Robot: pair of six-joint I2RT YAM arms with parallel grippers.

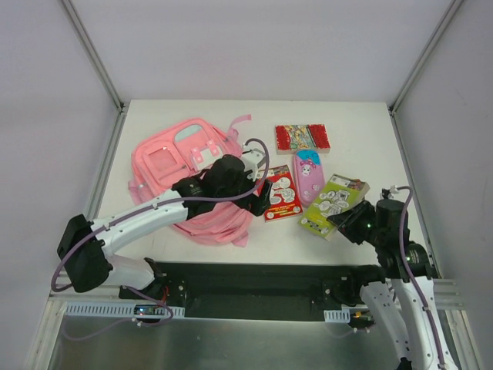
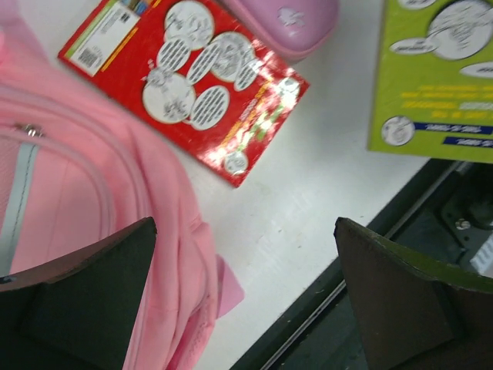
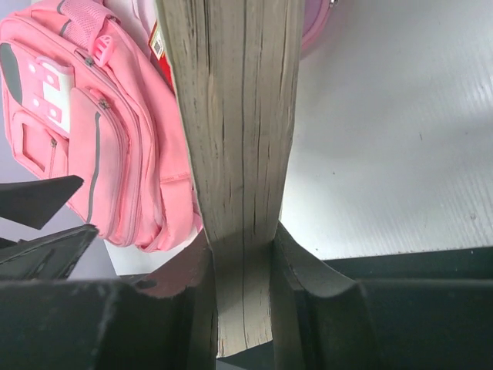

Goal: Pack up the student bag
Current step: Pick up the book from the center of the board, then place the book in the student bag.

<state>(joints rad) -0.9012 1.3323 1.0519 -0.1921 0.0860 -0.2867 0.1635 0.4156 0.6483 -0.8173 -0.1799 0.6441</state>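
Note:
The student bag, a large pink backpack, lies flat at the left of the table, and it also shows in the left wrist view and the right wrist view. My left gripper hovers open at the bag's right edge, with only pink fabric and bare table between its fingers. My right gripper is shut on a thick green book, clamping its page edge, and the book is tilted up off the table.
A red book lies just right of the bag and close under the left gripper. A small pink pencil case sits beside it. A red patterned book lies further back. The table's dark front rail runs below.

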